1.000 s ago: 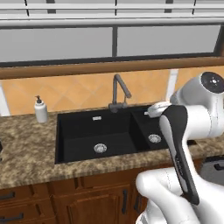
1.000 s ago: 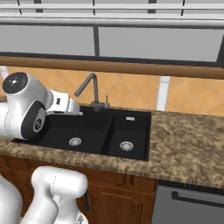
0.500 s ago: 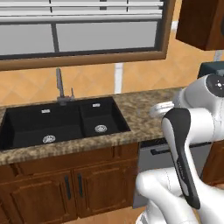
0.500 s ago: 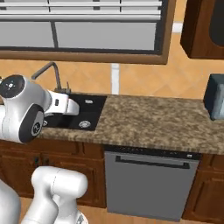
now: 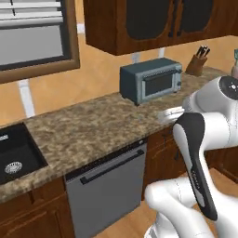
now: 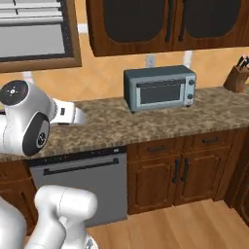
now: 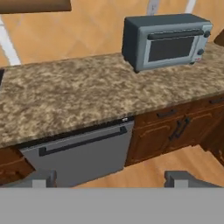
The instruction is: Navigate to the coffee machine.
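While the base has driven rightward along the kitchen run, the whole view has shifted: a second ago the sink sat square ahead with its tap, and now only a corner of the sink remains at the left edge. Nearest, the hand hangs over the floor in front of the dishwasher, its two fingertips set wide apart and holding nothing. Beyond it lies the speckled stone tabletop, bare along this stretch. Further on, the blue-grey toaster oven has come into sight where none stood before, with a knife block past it to the right, and dark wall cabinets above. No coffee machine can be found on this stretch. In my judgement the drive is unfinished and the search must carry on along the run.
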